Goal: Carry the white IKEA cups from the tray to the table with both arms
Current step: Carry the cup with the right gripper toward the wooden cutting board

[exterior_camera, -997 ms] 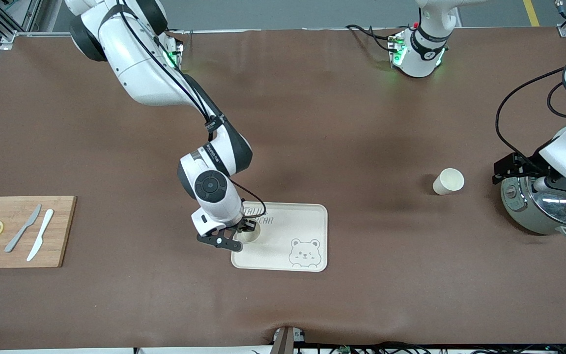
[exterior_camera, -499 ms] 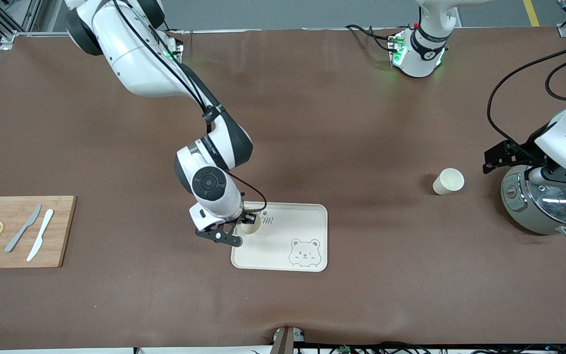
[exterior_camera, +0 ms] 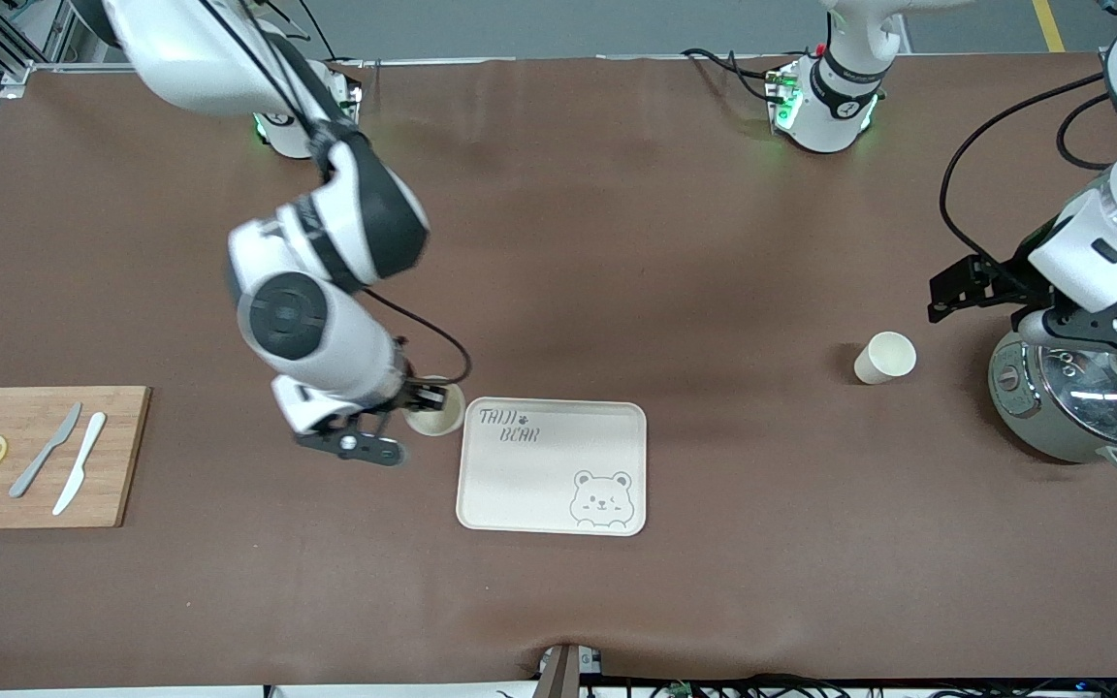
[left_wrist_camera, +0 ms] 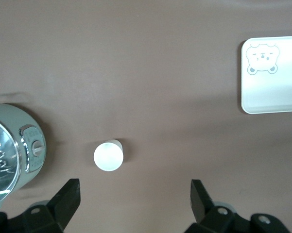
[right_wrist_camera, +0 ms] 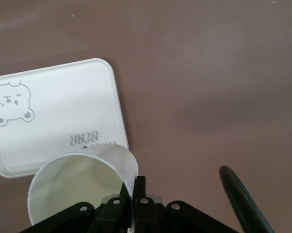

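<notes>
Right arm is bent down with its right gripper pinched on the rim of one white cup, held in the air just off the bear tray's edge toward the right arm's end. Left gripper hangs spread wide with nothing in it, above the grey pot. The second white cup stands on bare table beside that pot, with lots of open brown table around.
</notes>
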